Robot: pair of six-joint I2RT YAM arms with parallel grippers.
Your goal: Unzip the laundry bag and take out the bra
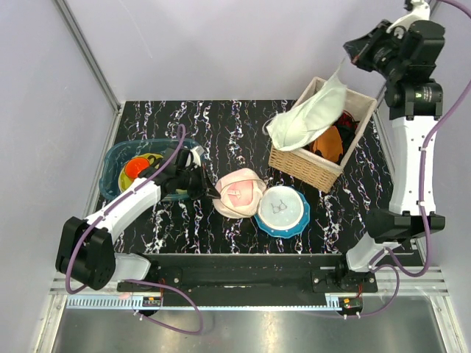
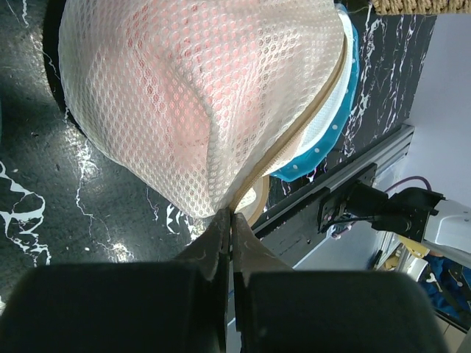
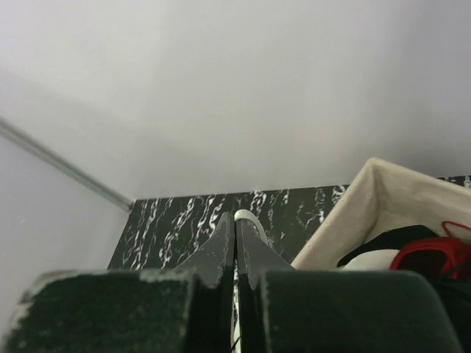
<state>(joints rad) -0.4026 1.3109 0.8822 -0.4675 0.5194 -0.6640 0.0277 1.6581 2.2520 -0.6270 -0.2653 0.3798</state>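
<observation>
The cream mesh laundry bag [image 1: 239, 193] lies mid-table, leaning against a teal dotted disc [image 1: 282, 211]. It fills the left wrist view [image 2: 199, 95], where its tan zip seam gapes along the rim. Salmon-pink fabric, apparently the bra [image 2: 173, 88], shows through the mesh. My left gripper [image 1: 208, 187] is shut on the bag's near rim [image 2: 229, 215]. My right gripper [image 1: 344, 68] is raised high, shut on a pale whitish-mint cloth [image 1: 309, 114] that hangs over the wicker basket [image 1: 302, 165]. Only a thin white edge of that cloth [image 3: 249, 217] shows at its fingertips [image 3: 235, 219].
The wicker basket at the back right holds orange, red and black clothes [image 1: 335, 143]; its liner wall shows in the right wrist view [image 3: 353, 220]. A teal tub [image 1: 110, 169] with orange items stands at the left. The teal disc also shows behind the bag [image 2: 346, 95].
</observation>
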